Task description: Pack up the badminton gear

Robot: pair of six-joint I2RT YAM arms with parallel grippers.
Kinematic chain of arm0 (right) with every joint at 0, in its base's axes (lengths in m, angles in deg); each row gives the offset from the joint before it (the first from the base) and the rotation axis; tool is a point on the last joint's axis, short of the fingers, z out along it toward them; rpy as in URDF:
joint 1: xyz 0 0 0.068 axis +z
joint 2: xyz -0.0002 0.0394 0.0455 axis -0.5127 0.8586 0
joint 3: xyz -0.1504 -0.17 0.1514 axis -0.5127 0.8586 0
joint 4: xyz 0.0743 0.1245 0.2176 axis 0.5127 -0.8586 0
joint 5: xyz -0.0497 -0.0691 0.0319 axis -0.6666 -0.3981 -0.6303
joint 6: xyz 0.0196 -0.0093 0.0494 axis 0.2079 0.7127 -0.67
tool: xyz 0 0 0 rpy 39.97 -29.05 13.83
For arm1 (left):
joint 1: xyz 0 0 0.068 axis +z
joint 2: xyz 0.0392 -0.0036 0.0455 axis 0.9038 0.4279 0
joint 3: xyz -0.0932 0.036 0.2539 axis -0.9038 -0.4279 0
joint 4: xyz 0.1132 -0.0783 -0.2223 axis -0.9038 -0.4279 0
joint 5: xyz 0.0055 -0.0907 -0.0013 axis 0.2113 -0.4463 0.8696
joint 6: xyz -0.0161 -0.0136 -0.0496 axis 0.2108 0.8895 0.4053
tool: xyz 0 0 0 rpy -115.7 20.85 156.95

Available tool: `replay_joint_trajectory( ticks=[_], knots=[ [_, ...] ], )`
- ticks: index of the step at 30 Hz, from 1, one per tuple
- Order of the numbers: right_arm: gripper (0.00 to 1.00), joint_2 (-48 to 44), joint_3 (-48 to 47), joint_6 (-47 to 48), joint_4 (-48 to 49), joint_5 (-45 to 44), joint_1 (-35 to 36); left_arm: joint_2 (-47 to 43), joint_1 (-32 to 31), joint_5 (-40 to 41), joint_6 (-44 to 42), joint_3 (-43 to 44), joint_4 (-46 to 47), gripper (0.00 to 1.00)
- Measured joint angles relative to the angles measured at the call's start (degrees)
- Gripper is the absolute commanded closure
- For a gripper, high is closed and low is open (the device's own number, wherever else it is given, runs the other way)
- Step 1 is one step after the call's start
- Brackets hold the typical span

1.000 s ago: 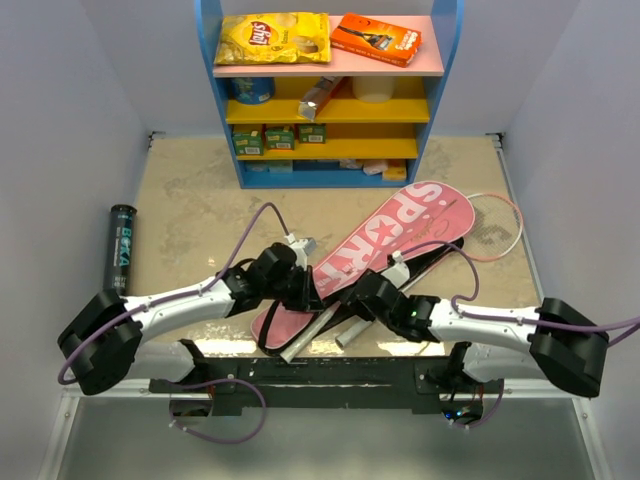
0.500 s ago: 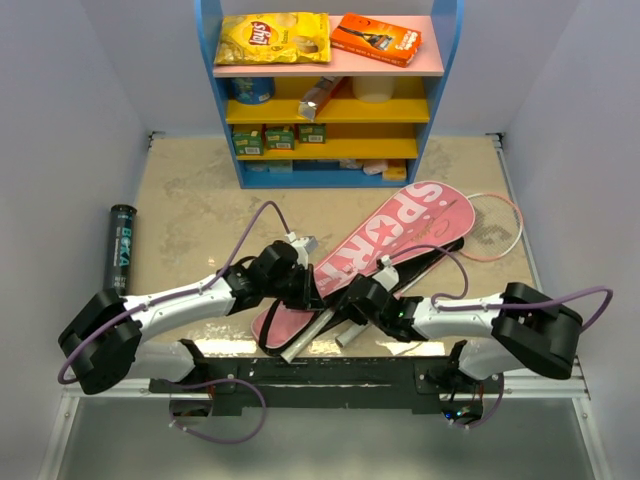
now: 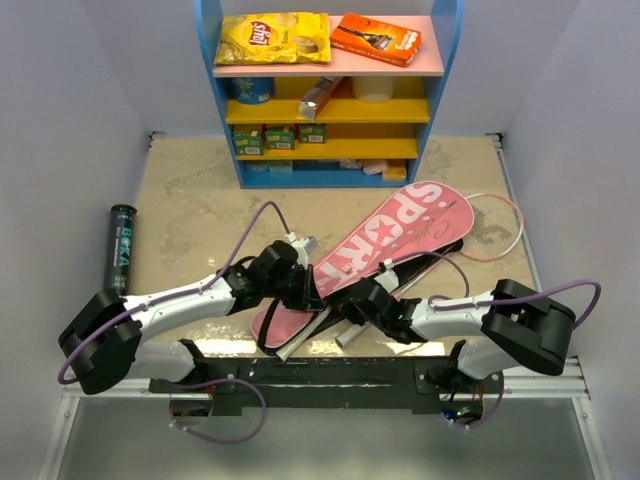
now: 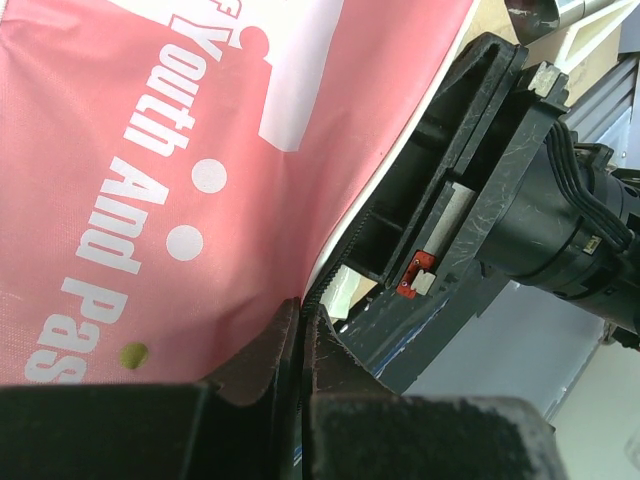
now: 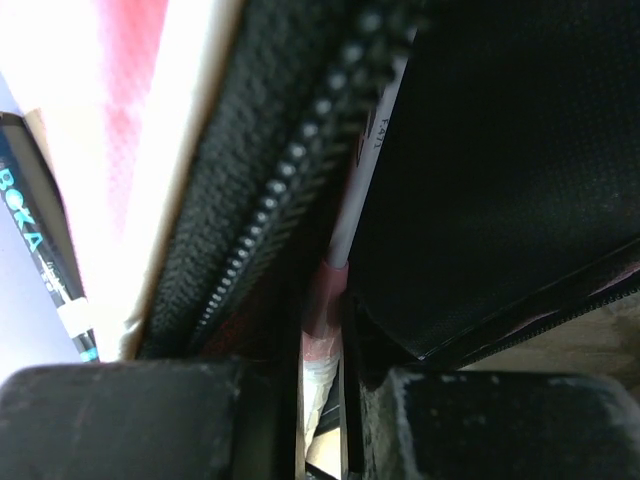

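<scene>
Top external view: the pink bag (image 3: 400,240) lies slantwise on the table, SPORT side up, narrow end toward the arms. Both grippers crowd that narrow end and cover its opening. The left gripper (image 3: 306,290) reaches over the bag to its right edge, and the right gripper (image 3: 357,306) is at the same edge, just beside the other. Two white handles (image 3: 300,345) stick out past the bag's narrow end, partly under the arms. A racket head (image 3: 494,226) shows to the right of the bag's wide end, while the rest of that racket is partly covered. The black tube (image 3: 120,248) lies well left of the bag, touching nothing.

Left wrist view: the jaws are pressed together on the bag's zip edge, with pink cloth pinched between them. The right gripper's dark body fills the space beside them.

Right wrist view: very close and dim. Zip teeth (image 5: 270,190) run beside black lining (image 5: 500,170). The jaws are drawn to a slit around a thin pale shaft (image 5: 345,225), whose lower end blurs into pink. Which racket it belongs to cannot be told.
</scene>
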Motion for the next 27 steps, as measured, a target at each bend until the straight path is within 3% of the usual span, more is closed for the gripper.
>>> replay_joint_trajectory(
  ticks=[27],
  knots=[
    [1.00, 5.0, -1.3, 0.4, 6.3, 2.7, -6.9, -1.9, 1.0, -0.9, 3.2, -5.3, 10.0, 1.00]
  ],
)
